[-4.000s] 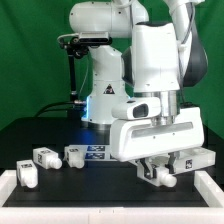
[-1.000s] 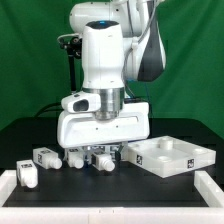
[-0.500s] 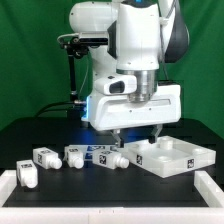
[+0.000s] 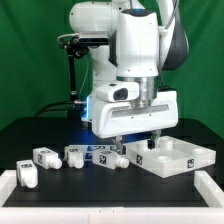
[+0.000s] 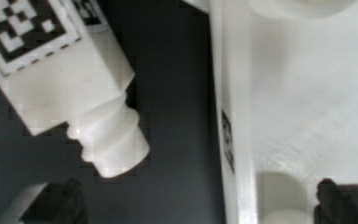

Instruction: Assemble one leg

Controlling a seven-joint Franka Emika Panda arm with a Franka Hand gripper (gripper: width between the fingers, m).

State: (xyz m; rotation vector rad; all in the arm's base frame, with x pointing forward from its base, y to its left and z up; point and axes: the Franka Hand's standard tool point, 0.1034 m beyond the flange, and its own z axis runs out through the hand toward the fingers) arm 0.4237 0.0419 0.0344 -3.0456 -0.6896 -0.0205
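Observation:
Several small white legs with tag markers lie in a row on the black table: one leg (image 4: 108, 156) nearest the gripper, another leg (image 4: 75, 155), a third (image 4: 43, 157), and one at the front edge (image 4: 27, 173). My gripper (image 4: 137, 140) hangs open and empty just above the table, between the nearest leg and the large white tabletop panel (image 4: 172, 158). In the wrist view the gripper (image 5: 202, 205) straddles the panel's edge. The nearest leg (image 5: 60, 75) lies beside it with its threaded end pointing toward the fingers (image 5: 60, 200). The panel (image 5: 309, 110) fills the other side.
The marker board (image 4: 95, 149) lies flat behind the legs. A white rim (image 4: 110, 215) runs along the table's front edge. The robot's base (image 4: 105, 100) stands behind the work area, and a black stand (image 4: 70, 60) is at the back on the exterior view's left.
The gripper has swung from low over the legs on the exterior view's left to the right and up, then sunk slightly. The nearest leg has been set down and released, and the panel has not moved in the last second.

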